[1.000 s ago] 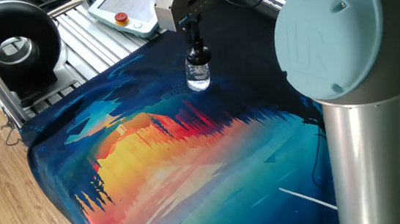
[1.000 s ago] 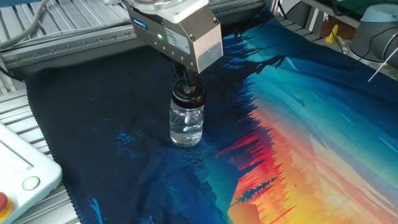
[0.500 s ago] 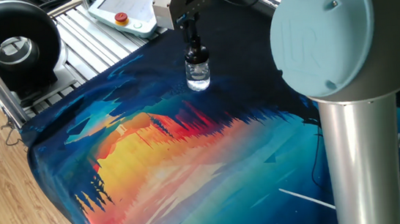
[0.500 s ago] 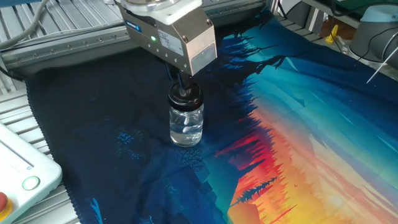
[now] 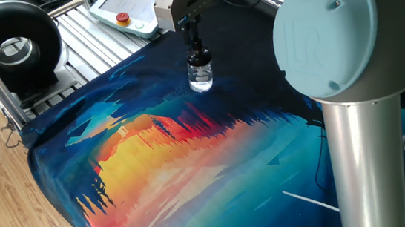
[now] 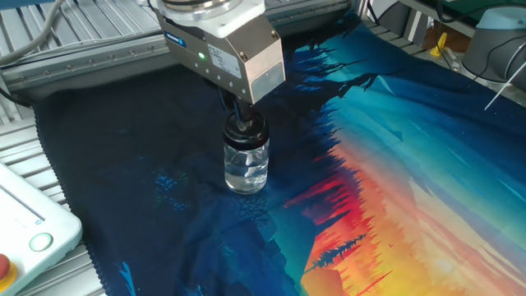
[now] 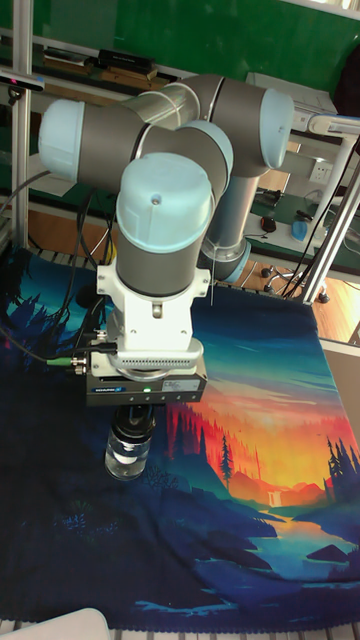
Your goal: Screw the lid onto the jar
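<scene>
Black lid [image 6: 246, 129] (atop jar [image 6: 246, 168]) between jaws

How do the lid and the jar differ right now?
The lid is black and opaque; the jar is clear glass. The lid is about as wide as the jar's body. The hand sits over the lid, while the jar stands on the cloth. Both are round, upright and stacked in line.
</scene>
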Robot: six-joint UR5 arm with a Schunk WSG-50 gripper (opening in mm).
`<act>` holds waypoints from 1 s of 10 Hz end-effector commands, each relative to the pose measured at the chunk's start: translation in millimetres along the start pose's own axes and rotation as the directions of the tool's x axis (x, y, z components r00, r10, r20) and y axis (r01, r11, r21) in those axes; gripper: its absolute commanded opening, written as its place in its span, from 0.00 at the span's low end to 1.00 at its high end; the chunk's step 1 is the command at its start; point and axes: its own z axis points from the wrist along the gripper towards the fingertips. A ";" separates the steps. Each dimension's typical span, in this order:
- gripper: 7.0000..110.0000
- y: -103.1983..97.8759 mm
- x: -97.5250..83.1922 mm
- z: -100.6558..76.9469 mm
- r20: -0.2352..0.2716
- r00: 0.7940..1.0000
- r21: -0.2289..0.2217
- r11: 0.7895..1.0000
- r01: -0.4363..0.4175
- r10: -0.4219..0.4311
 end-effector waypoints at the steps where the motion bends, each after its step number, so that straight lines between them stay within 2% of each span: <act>1: 0.00 2.0 3.5 -5.7 -0.005 1.000 -0.013 1.000 0.000 0.000; 4: 0.00 0.2 2.2 5.5 0.009 1.000 -0.020 1.000 0.005 -0.005; 10: 0.00 0.3 3.5 4.0 0.004 1.000 -0.018 1.000 -0.004 0.004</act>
